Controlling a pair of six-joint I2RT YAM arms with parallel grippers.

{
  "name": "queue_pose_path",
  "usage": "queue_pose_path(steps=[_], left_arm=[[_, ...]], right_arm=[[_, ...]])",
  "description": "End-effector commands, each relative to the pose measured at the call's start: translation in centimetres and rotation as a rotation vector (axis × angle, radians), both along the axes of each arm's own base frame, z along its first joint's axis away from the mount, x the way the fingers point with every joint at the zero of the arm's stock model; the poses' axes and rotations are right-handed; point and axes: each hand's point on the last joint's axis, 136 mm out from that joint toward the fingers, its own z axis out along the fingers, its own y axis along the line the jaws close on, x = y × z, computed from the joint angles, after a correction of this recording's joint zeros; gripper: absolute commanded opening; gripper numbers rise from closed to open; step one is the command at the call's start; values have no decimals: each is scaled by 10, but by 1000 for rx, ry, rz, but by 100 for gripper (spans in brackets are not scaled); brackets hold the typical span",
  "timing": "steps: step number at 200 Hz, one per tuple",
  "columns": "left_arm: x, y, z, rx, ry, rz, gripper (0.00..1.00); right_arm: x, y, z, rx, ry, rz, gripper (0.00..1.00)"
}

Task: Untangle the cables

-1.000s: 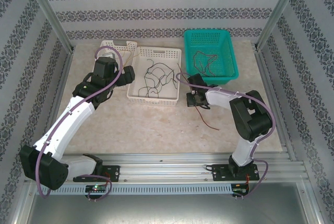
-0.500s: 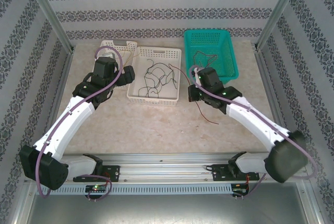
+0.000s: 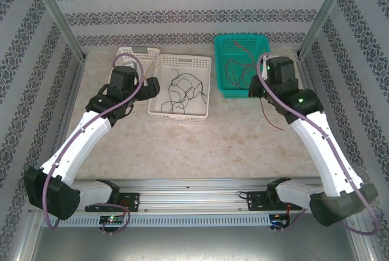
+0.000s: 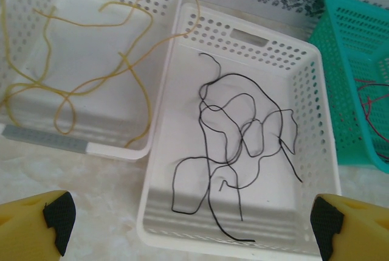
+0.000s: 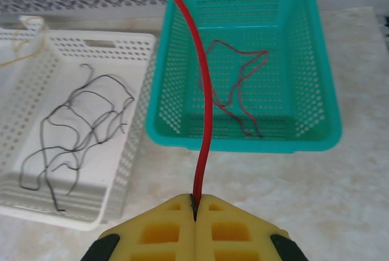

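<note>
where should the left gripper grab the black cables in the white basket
Take the lone near-left loop, clear of the central crossings. Come straight down from above with the open left gripper, jaws across the strand: the black cables lie flat on the floor of the white basket, and its walls block any sideways approach.

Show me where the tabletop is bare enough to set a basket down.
Free: the tabletop patch between the left arm and right arm, from the middle white basket to the near rail. Crowded: the far strip, baskets side by side, and in front of the teal basket, where the right gripper holds a red cable.
</note>
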Motion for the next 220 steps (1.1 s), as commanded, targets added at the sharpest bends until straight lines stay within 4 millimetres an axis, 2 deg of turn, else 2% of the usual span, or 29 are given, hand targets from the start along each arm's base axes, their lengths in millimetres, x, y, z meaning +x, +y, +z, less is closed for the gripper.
queue_pose_path(steps=[1,17,44,60,90,110,129,148,174,220], left_arm=[[6,-25,1,-71,3,-69,100],[7,-35,-6,-74,28,-101,100],[5,-45,-15,-75,53,-127,100],[5,-49,-17,-75,54,-142,100],[5,-58,-21,-71,67,-165,100],[4,-63,-22,-73,68,-177,100],[4,-65,-23,-71,70,-182,100],[4,-66,-24,-69,73,-186,100],[3,-66,-27,-59,83,-189,100],[2,-68,-30,-54,92,-198,100]], right_arm=[[12,-15,-11,-111,91,-12,0],[29,-18,-23,-70,173,-4,0],[56,-3,-56,-37,325,52,0],[70,-1,-72,-47,389,55,0],[94,-6,-87,-93,417,17,0],[111,-19,-95,-172,463,-22,0],[125,-13,-104,-186,509,-5,0],[142,-6,-110,-207,531,6,0],[166,2,-107,-214,497,5,0],[200,1,-104,-192,392,-41,0]])
